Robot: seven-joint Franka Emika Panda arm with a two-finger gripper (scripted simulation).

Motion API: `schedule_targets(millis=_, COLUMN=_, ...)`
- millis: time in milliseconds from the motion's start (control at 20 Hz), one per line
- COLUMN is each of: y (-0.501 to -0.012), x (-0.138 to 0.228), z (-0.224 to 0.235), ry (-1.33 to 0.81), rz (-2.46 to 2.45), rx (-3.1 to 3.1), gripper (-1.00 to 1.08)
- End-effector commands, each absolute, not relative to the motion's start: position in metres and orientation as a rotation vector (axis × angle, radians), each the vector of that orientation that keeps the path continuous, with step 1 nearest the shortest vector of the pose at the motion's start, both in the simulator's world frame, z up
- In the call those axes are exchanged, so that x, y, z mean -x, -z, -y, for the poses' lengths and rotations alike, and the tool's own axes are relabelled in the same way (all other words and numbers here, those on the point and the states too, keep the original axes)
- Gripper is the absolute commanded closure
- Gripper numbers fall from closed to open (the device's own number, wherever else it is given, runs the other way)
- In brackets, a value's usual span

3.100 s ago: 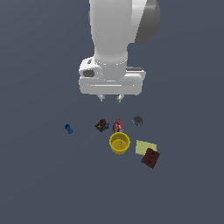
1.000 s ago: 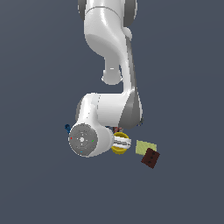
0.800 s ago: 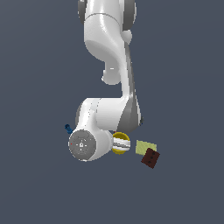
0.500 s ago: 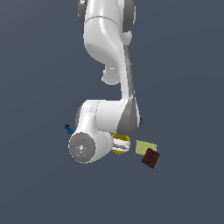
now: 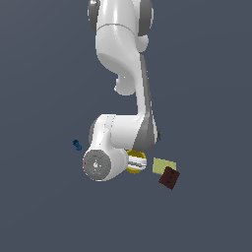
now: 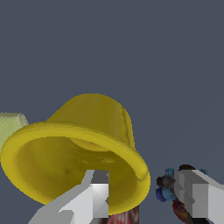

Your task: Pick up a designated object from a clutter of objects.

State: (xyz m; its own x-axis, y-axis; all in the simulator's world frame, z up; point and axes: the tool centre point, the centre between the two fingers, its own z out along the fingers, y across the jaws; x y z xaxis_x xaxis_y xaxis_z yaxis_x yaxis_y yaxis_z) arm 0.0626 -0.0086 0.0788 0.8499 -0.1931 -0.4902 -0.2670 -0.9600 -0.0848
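The bright yellow cup [image 6: 74,148] fills the wrist view, its thick rim and open mouth turned toward the camera. My gripper [image 6: 144,186] is open and straddles the cup's wall. One finger [image 6: 97,194] is inside the mouth. The other finger [image 6: 196,197] is outside the cup and apart from its wall. In the exterior view the cup [image 5: 139,157] is mostly hidden behind my lowered hand, with the gripper [image 5: 134,163] across it.
The pale yellow flat square [image 5: 164,166] [image 6: 10,127] lies beside the cup, with the dark brown block [image 5: 169,178] just past it. The small blue piece [image 5: 77,144] lies toward the exterior view's left. Red and dark bits [image 6: 167,187] sit by the outer finger.
The arm has come down from above the clutter and tilted over the cup. Over the last second the hand shifted only slightly and hid about as much of the cup as before.
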Motion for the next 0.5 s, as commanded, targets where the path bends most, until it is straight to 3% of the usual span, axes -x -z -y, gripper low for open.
schedule_targets(millis=0, y=-0.0744, x=-0.06, z=0.0076, ry=-0.738, rz=-0.36, rx=2.876, gripper=-0.2)
schedule_targets(millis=100, y=-0.0735, x=-0.0594, z=0.0073, ry=-0.738, rz=-0.36, rx=2.876, gripper=-0.2)
schedule_targets(millis=150, y=-0.0735, x=-0.0594, z=0.0073, ry=-0.738, rz=-0.36, rx=2.876, gripper=1.08)
schedule_targets(millis=450, y=-0.0735, x=-0.0594, z=0.0073, ry=-0.738, rz=-0.36, rx=2.876, gripper=1.08)
